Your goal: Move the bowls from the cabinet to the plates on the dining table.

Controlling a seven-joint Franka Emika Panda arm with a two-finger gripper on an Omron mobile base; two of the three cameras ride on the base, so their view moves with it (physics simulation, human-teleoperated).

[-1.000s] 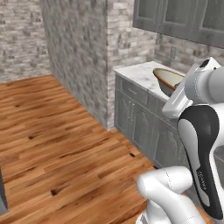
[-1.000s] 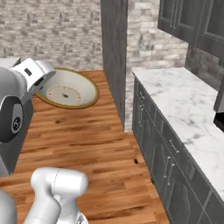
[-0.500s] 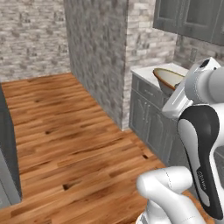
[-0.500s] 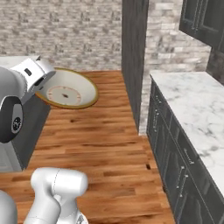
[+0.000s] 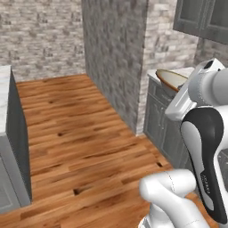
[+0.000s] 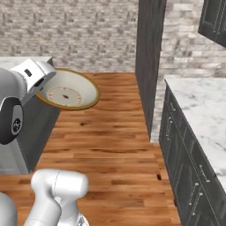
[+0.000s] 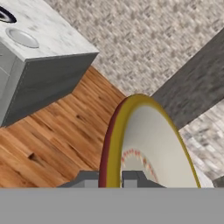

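Bowl (image 6: 70, 90): cream inside, yellowish rim, held up over the wooden floor (image 6: 110, 145), tilted.
Gripper (image 7: 109, 178): fingers clamped on the bowl's rim, one either side.
Dining table (image 7: 48, 39): marble-topped, well apart from the bowl.
Plates: pale grey plate (image 7: 22, 38) on the table; black plate (image 7: 6, 16) at the frame edge.
Writing: nothing readable; faint reddish ring pattern inside the bowl.

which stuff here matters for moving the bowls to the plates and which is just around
Belongs to the job:
- bowl, clamped at its rim in the shut pincer
- dining table with marble top
- pale grey plate and black plate on it

Just around:
- marble counter over grey cupboards
- brick wall
- wood floor
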